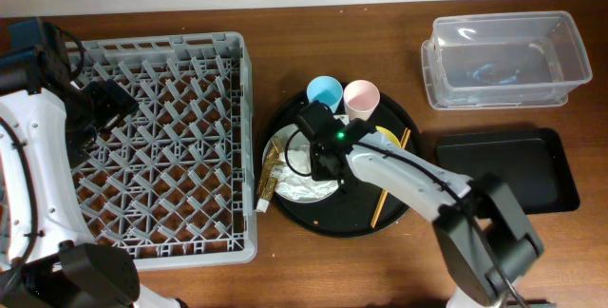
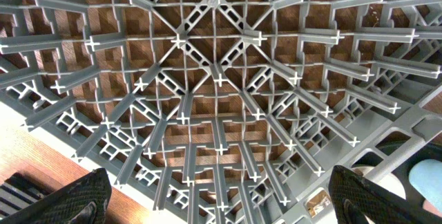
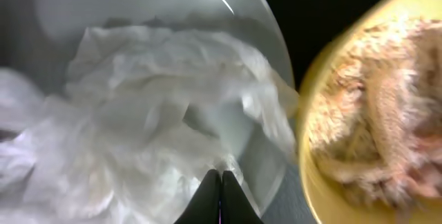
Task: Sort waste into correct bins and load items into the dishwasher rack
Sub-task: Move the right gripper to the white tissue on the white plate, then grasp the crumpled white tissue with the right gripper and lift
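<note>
Directly under my right hand [image 3: 221,182], tips closed, lay the napkins [image 3: 138,113] on the plate [image 3: 242,16]; grip on paper unclear. Left hand [image 2: 224,196] hung open above the rack [image 2: 221,79]. Nothing binned or racked yet.

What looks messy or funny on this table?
The gold wrapper hangs over the round black tray's left edge, beside the rack. Crumpled napkins are heaped on the plate, and a chopstick lies slanted across the tray.
</note>
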`<state>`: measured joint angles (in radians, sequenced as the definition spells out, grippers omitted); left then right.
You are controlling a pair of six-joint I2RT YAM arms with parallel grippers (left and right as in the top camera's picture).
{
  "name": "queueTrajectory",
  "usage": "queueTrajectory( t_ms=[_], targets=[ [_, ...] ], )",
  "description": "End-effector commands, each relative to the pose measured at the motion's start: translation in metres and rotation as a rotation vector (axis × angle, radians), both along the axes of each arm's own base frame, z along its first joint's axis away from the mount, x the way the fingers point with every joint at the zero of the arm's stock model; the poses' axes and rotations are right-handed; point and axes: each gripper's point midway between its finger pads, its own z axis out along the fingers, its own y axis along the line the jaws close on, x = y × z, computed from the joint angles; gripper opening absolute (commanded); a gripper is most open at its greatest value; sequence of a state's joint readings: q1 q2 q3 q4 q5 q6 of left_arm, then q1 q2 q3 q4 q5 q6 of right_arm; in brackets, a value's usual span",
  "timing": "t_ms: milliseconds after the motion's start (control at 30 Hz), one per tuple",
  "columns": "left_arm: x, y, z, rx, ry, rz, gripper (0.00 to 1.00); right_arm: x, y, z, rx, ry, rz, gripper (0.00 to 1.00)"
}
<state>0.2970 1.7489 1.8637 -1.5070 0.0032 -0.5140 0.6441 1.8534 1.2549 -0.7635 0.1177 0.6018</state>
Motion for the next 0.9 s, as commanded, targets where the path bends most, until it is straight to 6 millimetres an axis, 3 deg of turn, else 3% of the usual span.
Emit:
queueTrajectory(
  t_ms=[0,100,200,267,300,467,567,667,867],
  targets=[
    [0.001,0.002,0.007,0.012,-0.021,0.007,1.00,0.006,0.010,0.064,0.090,-0.119,0.013,0.04],
    [0.001,0.002,0.007,0.012,-0.021,0.007,0.99,0.002,0.007,0.094,0.130,-0.172,0.013,0.04],
    [0.001,0.002,0.007,0.012,-0.021,0.007,0.99,0.001,0.007,0.103,0.145,-0.190,0.014,0.04],
    [0.001,0.002,0.007,0.012,-0.021,0.007,0.99,0.000,0.006,0.090,0.124,-0.162,0.014,0.66],
    [0.001,0.002,0.007,0.012,-0.021,0.007,0.99,-0.001,0.005,0.081,0.112,-0.146,0.014,0.68],
    [0.001,0.002,0.007,0.012,-0.021,0.007,0.99,-0.006,0.003,0.018,0.038,-0.016,-0.021,0.66],
    [0.001,0.002,0.007,0.012,-0.021,0.007,0.99,-0.008,0.018,-0.016,0.069,0.060,-0.005,0.51],
    [0.001,0.002,0.007,0.012,-0.021,0.007,0.99,-0.008,0.015,-0.030,0.042,0.076,-0.010,0.51],
    [0.001,0.002,0.007,0.012,-0.021,0.007,0.99,-0.003,0.016,-0.030,0.051,0.061,-0.012,0.51]
  ],
)
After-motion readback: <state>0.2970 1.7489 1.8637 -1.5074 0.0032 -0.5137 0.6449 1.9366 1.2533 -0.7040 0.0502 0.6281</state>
